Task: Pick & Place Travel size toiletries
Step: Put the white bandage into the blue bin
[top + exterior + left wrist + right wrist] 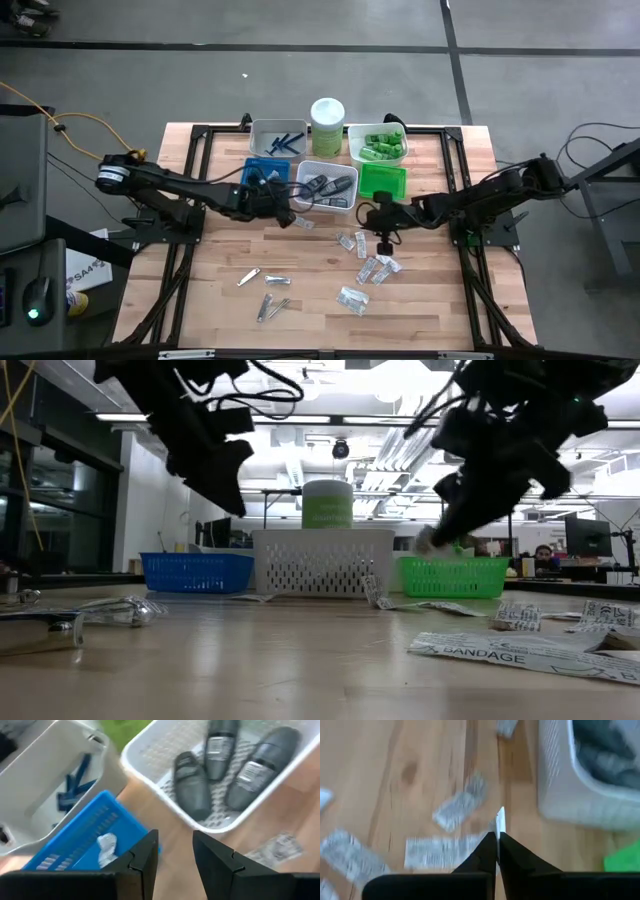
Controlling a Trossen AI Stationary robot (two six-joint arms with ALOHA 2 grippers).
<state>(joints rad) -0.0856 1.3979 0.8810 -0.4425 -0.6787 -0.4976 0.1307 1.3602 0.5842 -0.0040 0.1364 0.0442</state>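
I counted five trays at the far side of the table: a grey tray (276, 137) with blue razors (287, 142), a blue tray (262, 172), a white basket (322, 186) holding three dark grey oval cases (220, 765), a white tray (376, 143) of green tubes (381, 146), and a bare green tray (383, 181). One pale-green canister (327, 124) stood behind them.

On the open wood I made out roughly seven clear packets (372, 266), flat with grey print, scattered near the right gripper (384, 236), plus another packet (303, 222) just in front of the basket. About four silver clippers (270, 296) lay front left.

My right gripper was pinched tight on the edge of a thin packet (500, 818), raised above the table beside the green tray. My left gripper (174, 851) hovered over the blue tray's corner, fingers partly apart, holding nothing.
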